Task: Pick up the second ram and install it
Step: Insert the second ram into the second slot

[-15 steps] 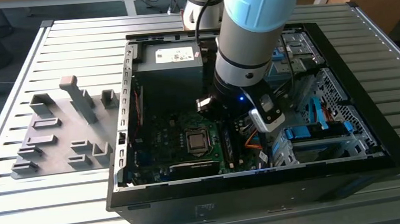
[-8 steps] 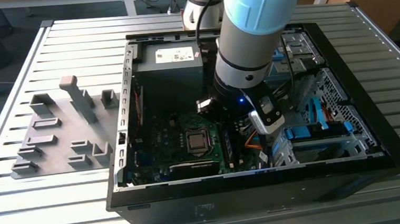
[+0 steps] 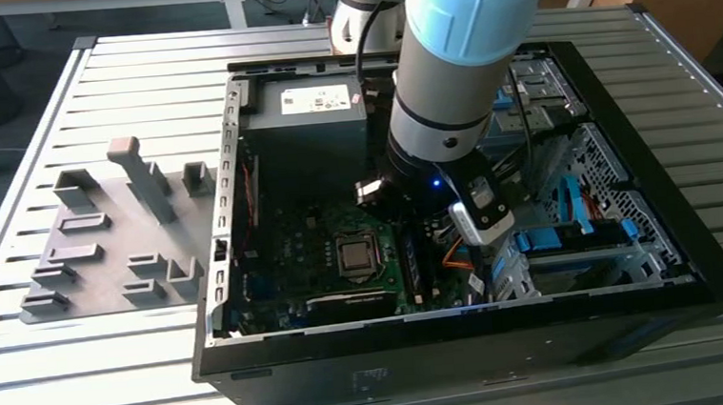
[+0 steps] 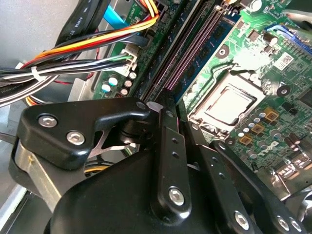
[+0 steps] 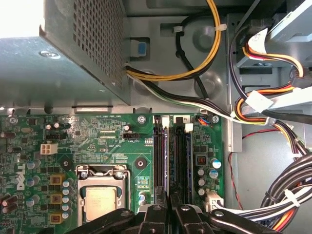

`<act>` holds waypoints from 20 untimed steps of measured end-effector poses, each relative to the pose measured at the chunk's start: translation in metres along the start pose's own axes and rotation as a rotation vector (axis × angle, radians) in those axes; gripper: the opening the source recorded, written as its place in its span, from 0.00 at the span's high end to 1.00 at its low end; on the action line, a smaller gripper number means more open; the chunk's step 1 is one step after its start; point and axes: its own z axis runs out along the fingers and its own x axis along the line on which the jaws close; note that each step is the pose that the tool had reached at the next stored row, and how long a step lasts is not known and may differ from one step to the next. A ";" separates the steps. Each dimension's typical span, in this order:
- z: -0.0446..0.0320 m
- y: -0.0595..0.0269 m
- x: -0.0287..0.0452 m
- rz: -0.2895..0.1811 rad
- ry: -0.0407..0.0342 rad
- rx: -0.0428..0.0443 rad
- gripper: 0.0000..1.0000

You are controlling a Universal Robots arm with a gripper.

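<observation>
Black metal links of the gripper [image 5: 169, 204] are inside the open computer case [image 3: 666, 191], and the light-blue and grey arm [image 3: 455, 72] comes down from the far side of the slatted aluminium table [image 3: 42, 378]. In both wrist views the two fingers [image 4: 168, 146] sit close together with a narrow gap between them, pinched over the far-running memory slots [image 5: 160, 156] on the green motherboard [image 5: 97, 131].

The thin dark edge just ahead of the fingertips is, in my judgement, the second ram [image 5: 168, 191]. It is held edge-on and in line with the slots, which makes it hard to tell from the slot walls. A narrow pinch across the flat faces would keep the stick upright so its contact edge goes straight into the slot. Whether it is already seated I cannot tell.

The arm enters from above because the slots sit in a tight corridor. The processor socket [image 5: 100, 202] is on one side. On the other is a bundle of yellow, orange and black cables [image 5: 273, 126], tied back toward the drive bays. The perforated power-supply box [image 5: 63, 53] sits at the far end of the board, well apart from the fingers.

On the exterior view's left, outside the case, the pale grey holder blocks [image 3: 110, 249] lie on the table, and I see no dark stick standing in them.
</observation>
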 end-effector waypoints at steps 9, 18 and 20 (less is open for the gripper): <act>0.0026 -0.0002 -0.0001 0.000 0.0000 -0.0001 0.86; 0.0054 -0.0005 0.0001 0.000 0.0001 0.0002 0.86; 0.0056 -0.0004 0.0001 0.000 0.0000 -0.0001 0.86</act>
